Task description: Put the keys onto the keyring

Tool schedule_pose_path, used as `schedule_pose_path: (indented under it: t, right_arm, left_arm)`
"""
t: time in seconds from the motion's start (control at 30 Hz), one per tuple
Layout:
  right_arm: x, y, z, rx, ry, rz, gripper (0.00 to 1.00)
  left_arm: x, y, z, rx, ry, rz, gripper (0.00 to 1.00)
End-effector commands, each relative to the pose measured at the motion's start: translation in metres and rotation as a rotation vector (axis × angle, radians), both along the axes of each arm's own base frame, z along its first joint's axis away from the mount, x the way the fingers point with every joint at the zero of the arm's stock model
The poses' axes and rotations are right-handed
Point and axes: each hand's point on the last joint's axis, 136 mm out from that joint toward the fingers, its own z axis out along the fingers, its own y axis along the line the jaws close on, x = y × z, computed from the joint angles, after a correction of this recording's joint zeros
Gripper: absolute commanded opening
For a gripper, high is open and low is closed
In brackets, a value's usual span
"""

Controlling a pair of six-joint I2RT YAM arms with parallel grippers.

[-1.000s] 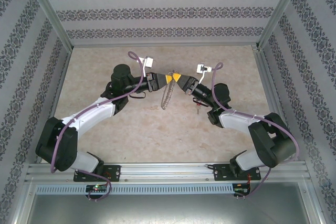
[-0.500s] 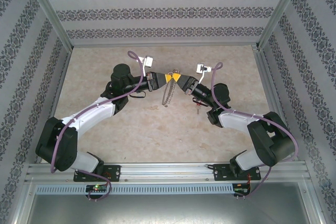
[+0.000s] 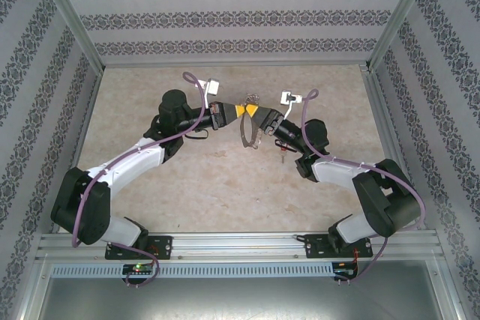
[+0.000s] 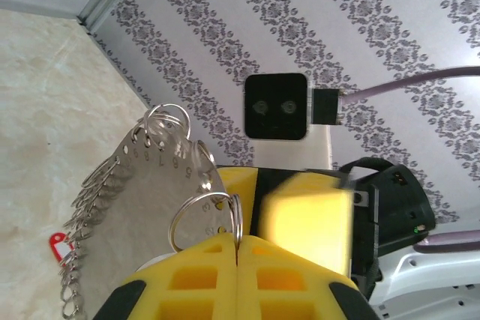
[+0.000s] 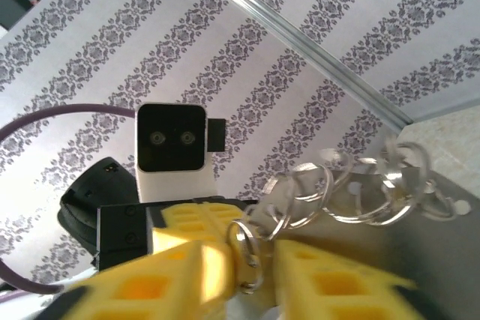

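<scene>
Keyring point(image 3: 247, 131) hangs above the counter point(image 3: 187, 185), light, stiff, slippery: your left hand point(image 4: 237, 241) pinches its fringed edge, right hand point(image 5: 251, 260) stands parted beside it, tiny red key point(image 4: 58, 245) lying beneath.

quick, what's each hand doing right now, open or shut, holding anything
left hand: shut, pinching the fringe of the keyring.
right hand: open, jaws apart, a bit of the keyring's fringe hanging loose between them.
</scene>
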Motion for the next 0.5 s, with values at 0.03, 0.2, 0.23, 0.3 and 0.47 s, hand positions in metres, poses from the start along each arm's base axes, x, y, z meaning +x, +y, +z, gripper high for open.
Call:
schedule_pose_path:
  t: [0.03,0.2,0.23,0.3,0.47]
  right_arm:
    - [-0.008,-0.002,0.009,0.006,-0.048,0.008,0.55]
    - [-0.015,-0.007,-0.002,-0.023,-0.031,0.010,0.58]
    - [-0.016,-0.008,-0.006,-0.033,-0.029,0.010,0.58]
    - [-0.019,-0.011,-0.011,-0.050,-0.024,0.007,0.57]
    - [-0.029,-0.018,-0.015,-0.071,-0.033,0.020,0.50]
  left_arm:
    - [-0.005,-0.006,0.016,0.041,-0.079,-0.042,0.00]
    - [-0.010,-0.008,0.012,0.105,-0.082,-0.084,0.00]
    - [-0.011,-0.008,0.012,0.121,-0.085,-0.094,0.00]
    - [-0.013,-0.008,0.011,0.150,-0.086,-0.114,0.00]
    - [-0.018,-0.008,0.009,0.200,-0.086,-0.158,0.00]
